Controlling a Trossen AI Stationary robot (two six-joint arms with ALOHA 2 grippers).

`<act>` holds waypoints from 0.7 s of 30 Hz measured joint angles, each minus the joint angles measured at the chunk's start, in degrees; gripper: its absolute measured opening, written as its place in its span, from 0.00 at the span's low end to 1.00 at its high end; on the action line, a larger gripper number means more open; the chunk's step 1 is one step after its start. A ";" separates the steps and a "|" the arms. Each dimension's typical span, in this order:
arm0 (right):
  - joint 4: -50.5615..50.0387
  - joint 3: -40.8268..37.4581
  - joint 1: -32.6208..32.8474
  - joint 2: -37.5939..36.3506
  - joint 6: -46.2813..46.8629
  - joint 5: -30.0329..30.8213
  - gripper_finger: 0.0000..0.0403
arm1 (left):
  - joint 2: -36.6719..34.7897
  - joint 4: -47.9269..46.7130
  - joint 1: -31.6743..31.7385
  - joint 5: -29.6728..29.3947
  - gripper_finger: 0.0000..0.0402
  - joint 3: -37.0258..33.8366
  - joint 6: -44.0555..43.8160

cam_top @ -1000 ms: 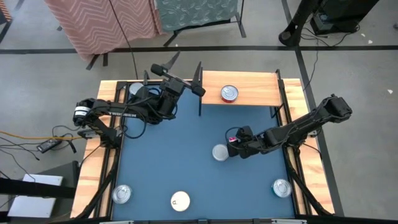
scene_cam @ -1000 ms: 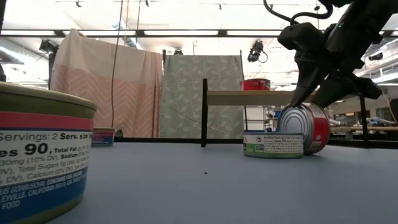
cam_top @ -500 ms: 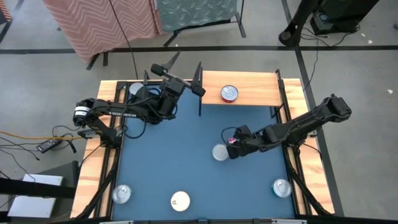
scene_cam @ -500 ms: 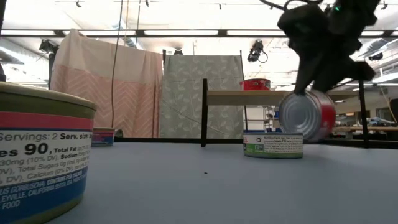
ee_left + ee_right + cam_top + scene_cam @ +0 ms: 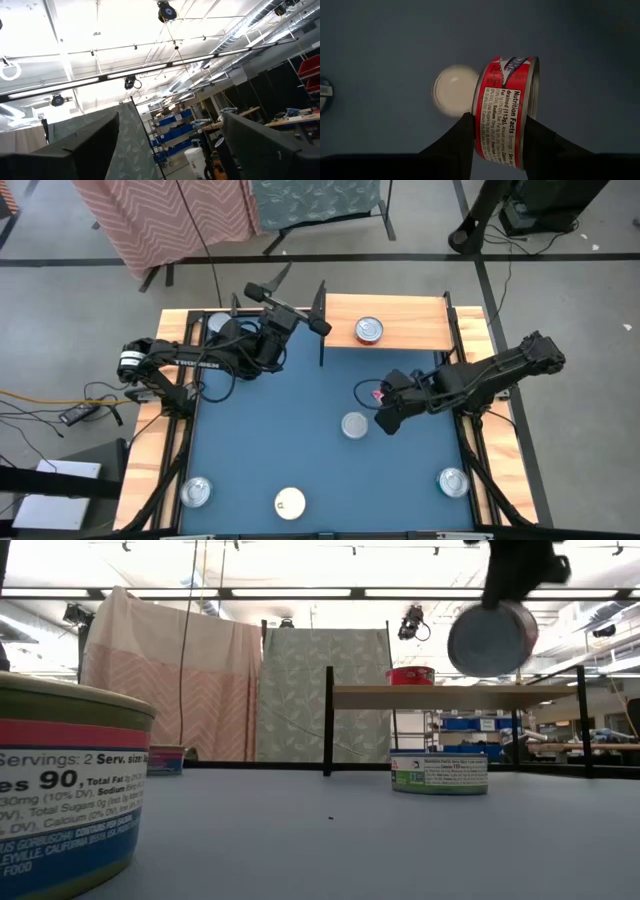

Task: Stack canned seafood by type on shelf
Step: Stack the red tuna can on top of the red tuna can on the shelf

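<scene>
Behind your table hang a pink chevron cloth [image 5: 165, 680] and a grey-green patterned screen [image 5: 325, 690]; ceiling strip lights [image 5: 300, 592] glow overhead, blue storage bins [image 5: 478, 723] beyond, grey floor [image 5: 560, 280] around.

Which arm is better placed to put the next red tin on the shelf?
The right. Its gripper already grips a red-labelled tin on edge, raised off the table, and the shelf with another red tin lies just beyond it. The left gripper sits empty, tilted upward at the shelf's left end.

In the low view the right hand [image 5: 512, 580] is cut off by the top edge. The nearest tin [image 5: 65, 790] runs past the left edge. 1 pale tin [image 5: 454, 90] below is blurred.
</scene>
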 joint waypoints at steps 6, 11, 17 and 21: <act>-6.19 8.66 -2.52 -0.04 -10.43 6.44 0.33 | 0.00 -0.66 0.00 -0.09 0.90 0.00 -5.96; -7.17 11.72 -6.21 -0.07 -20.00 8.40 0.33 | -0.02 -9.04 0.00 -4.67 0.90 -0.39 -19.00; -10.49 12.69 -10.03 -0.07 -26.25 8.26 0.33 | -0.72 -20.00 0.23 -3.97 0.90 -5.41 -42.77; -11.96 13.52 -12.30 -0.07 -29.59 8.55 0.33 | -2.01 -20.12 0.31 -3.85 0.90 -9.79 -50.53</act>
